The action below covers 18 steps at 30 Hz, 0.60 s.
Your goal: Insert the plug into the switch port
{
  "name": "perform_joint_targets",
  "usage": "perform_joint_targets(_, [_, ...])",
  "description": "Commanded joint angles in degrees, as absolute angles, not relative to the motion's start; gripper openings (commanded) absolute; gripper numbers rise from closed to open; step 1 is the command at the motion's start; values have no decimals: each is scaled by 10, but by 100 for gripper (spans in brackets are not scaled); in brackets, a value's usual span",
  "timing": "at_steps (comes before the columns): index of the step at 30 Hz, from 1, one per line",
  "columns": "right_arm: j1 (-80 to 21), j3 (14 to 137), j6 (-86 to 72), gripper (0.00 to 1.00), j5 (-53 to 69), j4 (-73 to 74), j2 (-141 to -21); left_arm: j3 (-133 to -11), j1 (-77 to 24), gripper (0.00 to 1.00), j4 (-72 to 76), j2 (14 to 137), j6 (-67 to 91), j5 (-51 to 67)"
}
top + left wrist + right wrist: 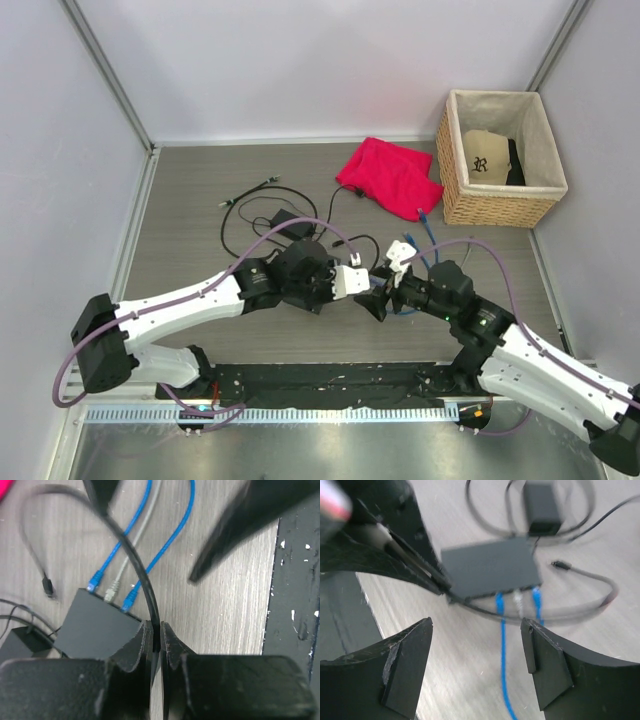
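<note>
The switch [95, 625] [492, 567] is a flat dark box lying on the wooden table, with two blue cables [167, 540] and a grey one [114, 586] plugged into one long edge. My left gripper [156, 628] is shut on a black cord [135, 560] well above the table by the switch's corner. That cord loops round to a small black plug [47, 585] [561, 565], which is apart from the switch. My right gripper [476, 630] hovers open above the blue cables with nothing between its fingers. One of its fingers [240, 525] shows as a dark blur in the left wrist view.
A black power brick [540, 505] with coiled cords [260, 205] lies past the switch. A red cloth [390, 175] and a wicker basket [497, 208] holding a cap stand at the back right. A black strip [295, 605] borders the near table edge.
</note>
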<state>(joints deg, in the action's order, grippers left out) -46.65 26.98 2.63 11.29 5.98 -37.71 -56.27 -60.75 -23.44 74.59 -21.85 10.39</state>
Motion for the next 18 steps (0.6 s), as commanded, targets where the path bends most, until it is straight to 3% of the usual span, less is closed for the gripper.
perform_joint_targets(1, [-467, 275, 18, 80, 64, 15, -310, -541, -610, 9, -197, 704, -229, 82])
perform_joint_targets(11, [-467, 294, 46, 80, 111, 21, -345, -539, -608, 8, -199, 695, -237, 74])
perform_joint_targets(18, [-467, 322, 90, 80, 190, 18, -461, -551, -608, 10, -222, 693, -252, 119])
